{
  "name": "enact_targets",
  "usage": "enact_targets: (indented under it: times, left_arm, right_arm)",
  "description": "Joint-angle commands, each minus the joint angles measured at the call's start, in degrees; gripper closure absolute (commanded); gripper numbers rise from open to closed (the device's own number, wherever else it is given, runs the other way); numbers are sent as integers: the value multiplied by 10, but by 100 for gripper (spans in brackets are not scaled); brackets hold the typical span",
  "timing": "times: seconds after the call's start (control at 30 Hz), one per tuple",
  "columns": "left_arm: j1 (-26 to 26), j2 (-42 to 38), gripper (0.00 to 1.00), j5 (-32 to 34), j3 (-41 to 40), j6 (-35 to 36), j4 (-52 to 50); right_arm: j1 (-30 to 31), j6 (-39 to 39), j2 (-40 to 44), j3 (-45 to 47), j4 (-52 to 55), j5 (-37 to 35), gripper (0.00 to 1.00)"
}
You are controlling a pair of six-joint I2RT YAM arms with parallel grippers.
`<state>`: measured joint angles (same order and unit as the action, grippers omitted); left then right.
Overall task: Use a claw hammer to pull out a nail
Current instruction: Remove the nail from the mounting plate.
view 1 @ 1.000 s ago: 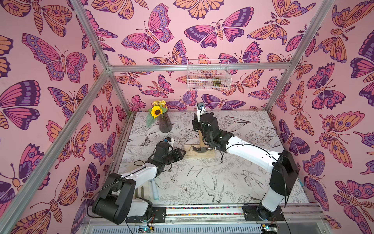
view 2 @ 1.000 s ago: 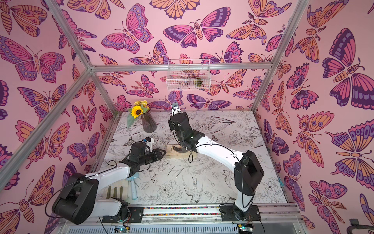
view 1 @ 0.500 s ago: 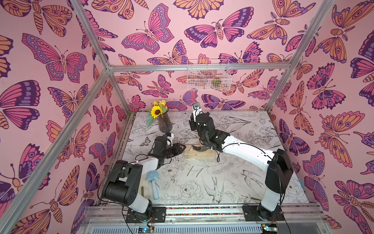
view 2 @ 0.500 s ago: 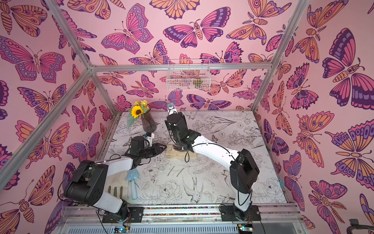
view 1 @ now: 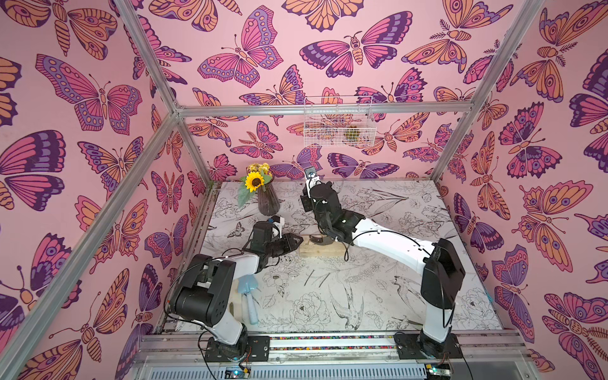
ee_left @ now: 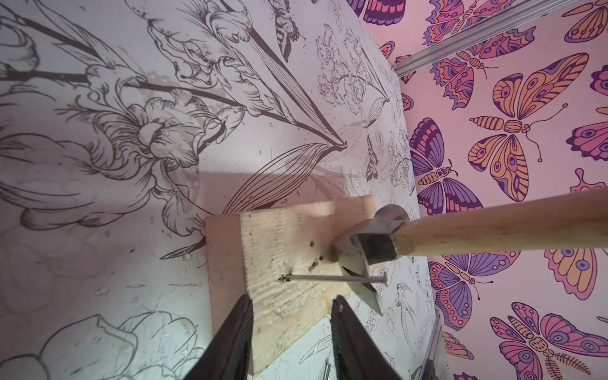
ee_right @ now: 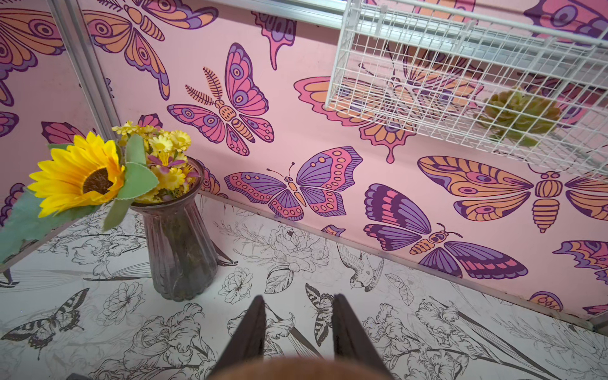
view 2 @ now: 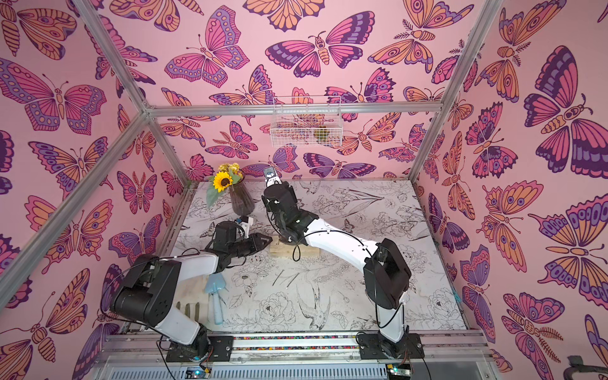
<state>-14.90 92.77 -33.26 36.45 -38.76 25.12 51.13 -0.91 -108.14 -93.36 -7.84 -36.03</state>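
Left wrist view shows the claw hammer with its steel head over a wooden block. Its forked claw is hooked under the head of a nail, which juts far out of the block's face with only its tip in the wood. The left gripper has its fingers partly open at the near end of the block. In the right wrist view the right gripper is clamped on the hammer's wooden handle, a brown blur between its fingers. In both top views the block lies about mid-worktop, with a flower vase at the far left corner and a pale-blue trowel near the front left corner.
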Motion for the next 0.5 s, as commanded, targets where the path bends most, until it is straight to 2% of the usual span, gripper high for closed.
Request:
enact_targets:
  times: [0.0,0.27,0.47]
  left_arm:
    - [5,18,59,-10,13,15,7]
    - [4,36,64,-15,15,20,7]
    - [3,42,65,-20,14,22,5]
  right_arm:
    - [7,-22,10,-48,-49,-17,100]
    - [6,14,17,-32,-60,-18,100]
    - [-13,83,39,4,-68,-8,100]
